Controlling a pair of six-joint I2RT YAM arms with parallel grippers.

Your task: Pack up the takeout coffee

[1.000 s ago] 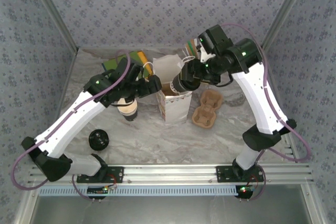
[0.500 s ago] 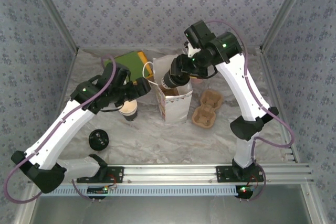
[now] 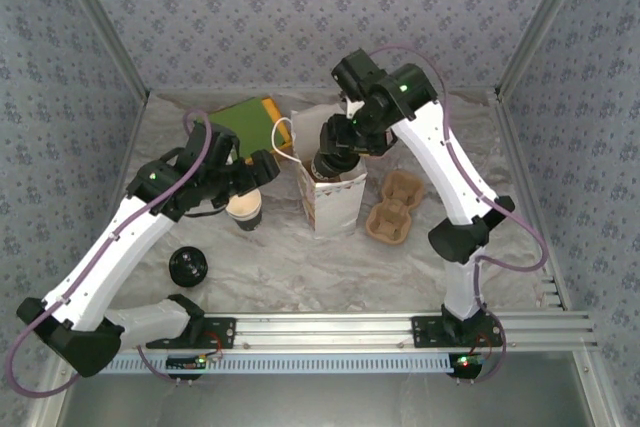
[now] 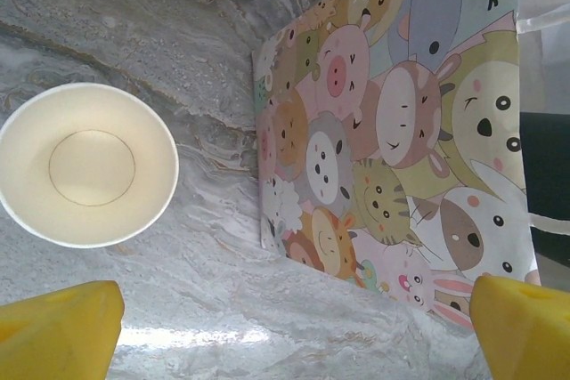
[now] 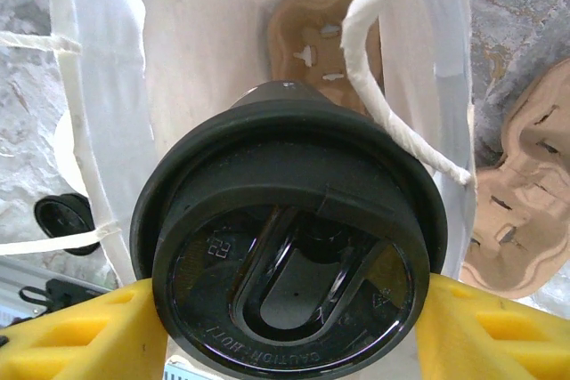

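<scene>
Now right claw (image 5: 289, 334) clamps takeout coffee (image 5: 289, 246) over the bag (image 3: 332, 205) mouth; left claw (image 4: 289, 331) gapes empty.

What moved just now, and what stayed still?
The right gripper, shut on the takeout coffee, swung left and carried it over the open paper bag. The left gripper, open, pulled back to the left, away from the bag. The bag, the lidless cup, the loose lid and the cardboard carrier stayed where they were.
</scene>
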